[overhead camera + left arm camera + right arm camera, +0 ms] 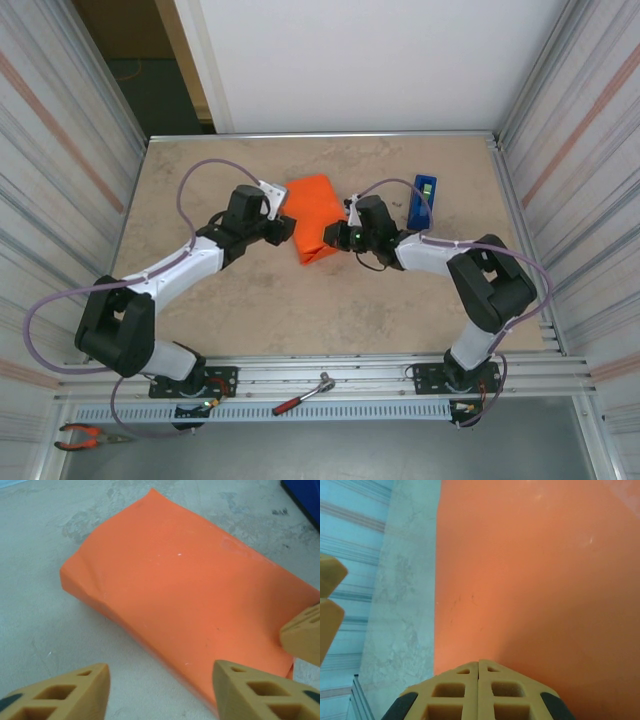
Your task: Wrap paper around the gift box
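Note:
The orange paper (pixel 314 216) lies mid-table, folded into a puffed rectangular bundle. The gift box is hidden. In the left wrist view the paper (pixel 190 595) slopes away from the camera, its near edge running between my fingertips. My left gripper (pixel 160 680) is open at the paper's left edge (pixel 287 228), with only table and that edge between its fingers. My right gripper (pixel 479 666) is shut, fingers pressed together with nothing between them, tips resting on top of the paper (pixel 535 570) at its right side (pixel 338 236). One right fingertip (pixel 302 636) shows on the paper's right side.
A blue tape dispenser (pixel 422 200) stands just right of the right gripper, its corner (pixel 303 495) at the upper right of the left wrist view. A red-handled tool (pixel 305 393) and pliers (pixel 84 435) lie on the front rail. Corrugated walls close in both sides.

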